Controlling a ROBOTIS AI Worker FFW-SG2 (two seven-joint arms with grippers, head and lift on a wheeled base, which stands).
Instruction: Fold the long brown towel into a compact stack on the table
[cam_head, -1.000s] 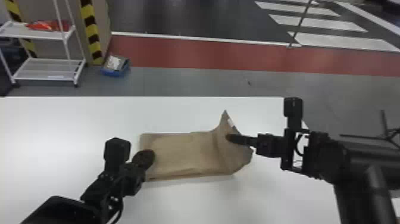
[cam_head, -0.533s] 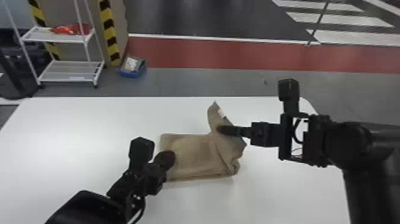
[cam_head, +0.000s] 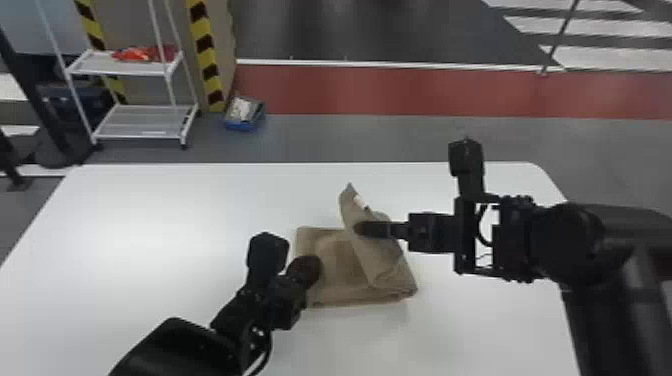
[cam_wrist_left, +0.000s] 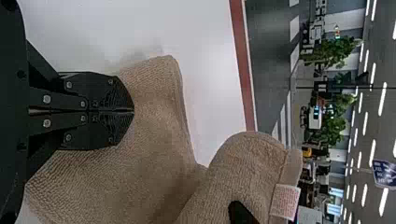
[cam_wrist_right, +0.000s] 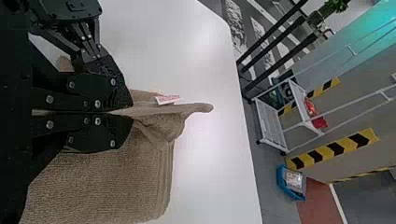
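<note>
The brown towel (cam_head: 337, 257) lies folded on the white table, with its right-hand part raised as a flap leaning leftward over the rest. My left gripper (cam_head: 311, 270) rests on the towel's left part; in the left wrist view the same gripper (cam_wrist_left: 132, 111) has its fingertips together on the cloth (cam_wrist_left: 154, 135). From the right, my right gripper (cam_head: 361, 230) holds the raised flap, whose upper corner bears a white tag (cam_head: 361, 201). Seen from the right wrist, this gripper (cam_wrist_right: 130, 113) is shut with the towel's edge (cam_wrist_right: 191, 109) pinched between its fingers.
The white table (cam_head: 150, 215) extends around the towel, its far edge beyond both grippers. On the floor behind stand a white shelf cart (cam_head: 145, 122) and a blue bin (cam_head: 244, 114). The two grippers are close to each other.
The head view has shifted, so table and towel appear farther right. My right gripper has come closer to the left one, carrying the flap leftward over the towel. The left gripper remains on the towel's left part.
</note>
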